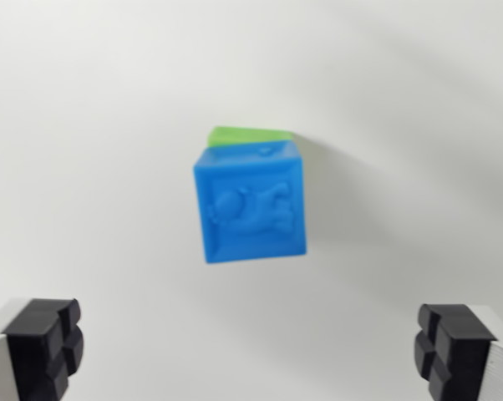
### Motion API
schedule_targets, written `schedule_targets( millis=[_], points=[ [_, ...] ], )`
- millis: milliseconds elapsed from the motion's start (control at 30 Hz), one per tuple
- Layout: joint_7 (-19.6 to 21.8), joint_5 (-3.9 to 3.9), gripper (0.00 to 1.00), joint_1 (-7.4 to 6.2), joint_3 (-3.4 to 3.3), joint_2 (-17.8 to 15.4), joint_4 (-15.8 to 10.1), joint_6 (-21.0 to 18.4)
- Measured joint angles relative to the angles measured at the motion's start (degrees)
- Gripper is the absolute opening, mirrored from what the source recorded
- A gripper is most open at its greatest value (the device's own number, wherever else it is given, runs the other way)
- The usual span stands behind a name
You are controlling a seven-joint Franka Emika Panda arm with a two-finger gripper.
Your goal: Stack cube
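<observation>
In the wrist view, the blue cube (250, 205) is near the middle of the white surface (84, 125), and its top face shows a raised figure that is a little blurred. A green cube (245, 134) shows only as a thin strip at its upper edge, mostly hidden by the blue one. The end effector (250, 347) is spread wide and holds nothing, its two black fingertips (44, 344) at the lower corners, well apart from the cubes.

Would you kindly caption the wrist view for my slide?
Open tool above a blue cube sitting on a green cube, white surface below.
</observation>
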State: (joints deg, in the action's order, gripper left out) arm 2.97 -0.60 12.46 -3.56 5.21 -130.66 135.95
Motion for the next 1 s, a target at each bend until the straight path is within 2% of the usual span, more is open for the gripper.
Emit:
schedule_targets(
  millis=[500,1000],
  points=[
    [0.28,0.40,1.00,0.00,0.00,-5.69,3.71,-9.35],
    [0.39,0.56,1.00,0.00,0.00,-8.82,8.03,-16.82]
  ],
)
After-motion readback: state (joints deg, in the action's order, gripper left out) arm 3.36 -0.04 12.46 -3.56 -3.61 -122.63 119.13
